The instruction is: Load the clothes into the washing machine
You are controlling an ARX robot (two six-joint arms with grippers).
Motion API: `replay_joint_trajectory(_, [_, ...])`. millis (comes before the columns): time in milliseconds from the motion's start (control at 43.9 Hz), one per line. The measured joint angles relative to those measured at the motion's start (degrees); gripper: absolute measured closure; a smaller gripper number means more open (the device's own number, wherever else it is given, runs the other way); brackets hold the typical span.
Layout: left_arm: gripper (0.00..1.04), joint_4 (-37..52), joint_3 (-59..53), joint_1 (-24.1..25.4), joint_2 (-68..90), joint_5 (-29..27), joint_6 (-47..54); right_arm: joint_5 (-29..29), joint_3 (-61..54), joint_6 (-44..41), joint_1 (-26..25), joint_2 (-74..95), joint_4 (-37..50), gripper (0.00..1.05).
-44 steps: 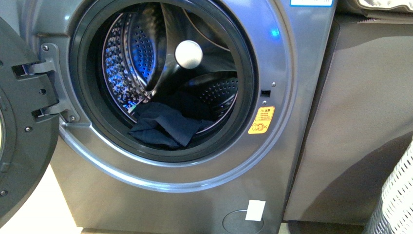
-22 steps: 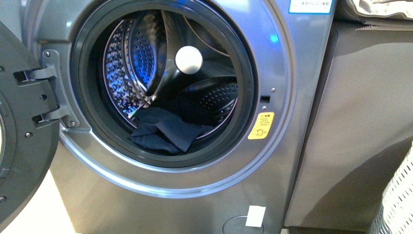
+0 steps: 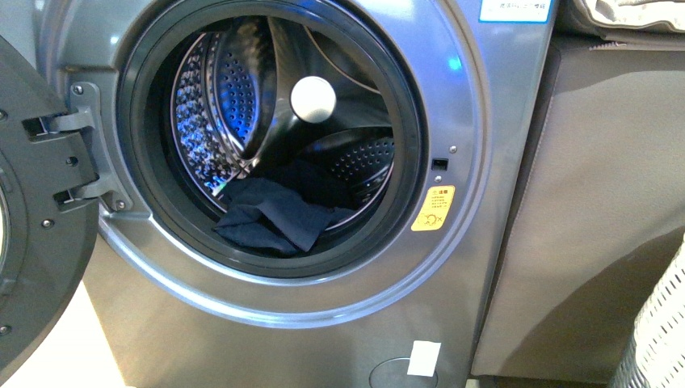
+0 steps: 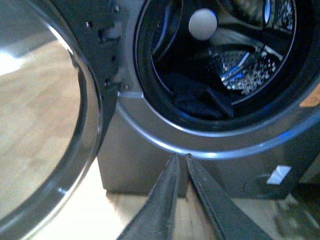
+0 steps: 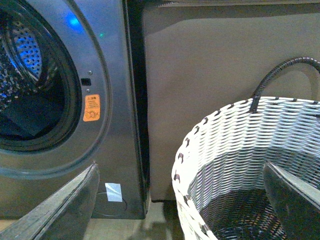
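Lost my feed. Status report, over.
Left tool shut, empty. Right tool open, empty, over basket. Clothes inside washing machine drum. Door open.

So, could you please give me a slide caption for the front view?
Navy clothes lie inside the drum of the washing machine, its door swung open.

Cabinet: plain grey-brown, flat front, stands just beside the appliance's side; seen in front & right wrist views.
Cabinet top: pale folded fabric lies on it, only its edge in frame at upper right of front view.
Basket: white woven wicker, open-topped, near the cabinet front; dark interior w/ light showing thru the weave.
Basket handle: dark, arched, rises from the rim.
Floor: light wood-tone planks, bright patch of light.
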Motion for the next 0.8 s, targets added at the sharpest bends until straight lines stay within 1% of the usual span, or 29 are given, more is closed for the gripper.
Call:
replay_joint_trajectory(23, [0.89, -2.25, 0.0, -0.02, -1.57, 0.0, 0.0, 0.0, 0.0, 0.0, 0.0, 0.0, 0.0, 0.08])
replay_joint_trajectory(68, [0.83, -3.76, 0.0, 0.0, -3.21, 0.04, 0.02, 0.02, 0.0, 0.0, 0.0, 0.0, 0.0, 0.07])
replay_joint_trajectory(114, [0.76, -3.89, 0.0, -0.02, -4.7, -0.02, 0.0, 0.0, 0.0, 0.0, 0.0, 0.0, 0.0, 0.07])
replay_joint_trajectory(137, [0.69, -3.91, 0.0, 0.0, -5.03, 0.0, 0.02, 0.0, 0.0, 0.0, 0.0, 0.0, 0.0, 0.07])
replay_joint_trajectory(250, [0.52, -4.13, 0.0, 0.0, -5.01, 0.0, 0.02, 0.02, 0.0, 0.0, 0.0, 0.0, 0.0, 0.07])
replay_joint_trajectory(319, [0.35, -4.15, 0.0, 0.0, -5.01, 0.0, 0.02, 0.0, 0.0, 0.0, 0.0, 0.0, 0.0, 0.07])
replay_joint_trajectory(455, [0.14, -4.15, 0.0, 0.0, -5.01, 0.0, 0.02, 0.0, 0.0, 0.0, 0.0, 0.0, 0.0, 0.07])
replay_joint_trajectory(501, [0.05, -4.15, 0.0, -0.02, -5.01, 0.0, 0.09, 0.0, 0.0, 0.0, 0.0, 0.0, 0.0, 0.07])
replay_joint_trajectory(546, [0.07, -4.15, 0.0, 0.0, -5.01, 0.0, 0.15, 0.0, 0.0, 0.0, 0.0, 0.0, 0.0, 0.07])
replay_joint_trajectory(797, [0.06, -4.15, 0.0, 0.0, -5.01, 0.0, 0.15, 0.0, 0.0, 0.0, 0.0, 0.0, 0.0, 0.07])
